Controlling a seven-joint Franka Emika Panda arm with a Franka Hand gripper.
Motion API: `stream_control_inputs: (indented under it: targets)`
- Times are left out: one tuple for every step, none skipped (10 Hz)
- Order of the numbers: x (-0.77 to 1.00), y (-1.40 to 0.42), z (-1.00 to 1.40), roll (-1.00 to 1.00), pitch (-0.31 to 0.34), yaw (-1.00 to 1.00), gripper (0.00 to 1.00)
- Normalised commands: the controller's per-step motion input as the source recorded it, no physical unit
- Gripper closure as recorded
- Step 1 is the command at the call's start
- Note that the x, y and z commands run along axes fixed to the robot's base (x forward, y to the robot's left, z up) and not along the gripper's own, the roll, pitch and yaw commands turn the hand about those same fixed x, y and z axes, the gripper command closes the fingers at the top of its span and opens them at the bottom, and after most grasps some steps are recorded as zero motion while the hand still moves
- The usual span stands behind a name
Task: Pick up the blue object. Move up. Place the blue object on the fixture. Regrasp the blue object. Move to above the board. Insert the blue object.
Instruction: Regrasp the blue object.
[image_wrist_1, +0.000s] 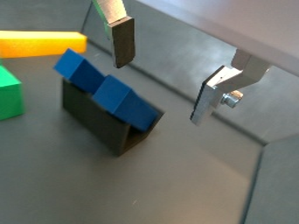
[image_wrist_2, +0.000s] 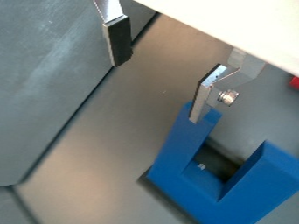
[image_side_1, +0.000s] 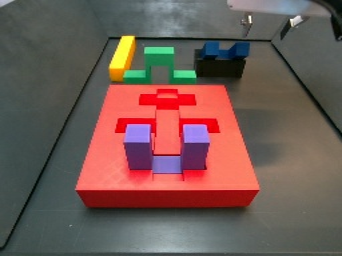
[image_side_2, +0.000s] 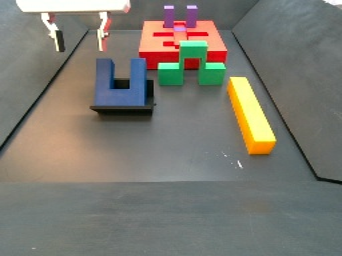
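Note:
The dark blue U-shaped blue object (image_wrist_1: 111, 87) rests on the black fixture (image_wrist_1: 100, 122). In the side views the blue object (image_side_1: 225, 50) (image_side_2: 120, 80) sits on the fixture (image_side_1: 221, 70) (image_side_2: 130, 108), away from the red board (image_side_1: 227, 160) (image_side_2: 154, 40). My gripper (image_wrist_1: 162, 90) (image_wrist_2: 156, 90) is open, with only bare floor between its fingers. It hangs above and to one side of the blue object (image_wrist_2: 187, 166), apart from it. In the side views the gripper (image_side_1: 267, 22) (image_side_2: 79, 47) is near a side wall.
A purple U-shaped block (image_side_1: 167, 150) (image_side_2: 181, 15) sits in a recess of the board. A green U-shaped piece (image_side_1: 160, 60) (image_side_2: 194, 62) (image_wrist_1: 7, 92) and a yellow bar (image_side_1: 123, 55) (image_side_2: 250, 115) (image_wrist_1: 41, 42) lie on the floor near the fixture. Dark walls ring the floor.

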Motion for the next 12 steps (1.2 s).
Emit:
stream_control_inputs:
  targets:
    - [0.00, 0.00, -0.09, 0.95, 0.003, -0.17, 0.00]
    - [0.00, 0.00, -0.11, 0.90, 0.003, -0.10, 0.00]
    - [0.00, 0.00, -0.11, 0.72, 0.000, 0.00, 0.00]
    - [0.00, 0.00, -0.17, 0.78, 0.000, 0.01, 0.00]
    - [-0.26, -0.10, -0.09, 0.93, 0.000, 0.24, 0.00]
    - [-0.33, -0.01, -0.04, 0.88, 0.000, 0.33, 0.00]
    - [-0.31, -0.07, -0.04, 0.97, 0.023, 0.43, 0.00]
    - [-0.07, -0.15, 0.00, 0.94, 0.023, 0.43, 0.00]
    - [0.31, -0.16, -0.08, 0.63, 0.097, 0.25, 0.00]
    - [0.55, -0.12, -0.20, 0.41, 0.180, 0.09, 0.00]
    - [0.46, 0.00, -0.21, 0.28, 0.151, 0.01, 0.00]
    - [0.29, 0.00, -0.17, 0.20, 0.083, 0.06, 0.00]
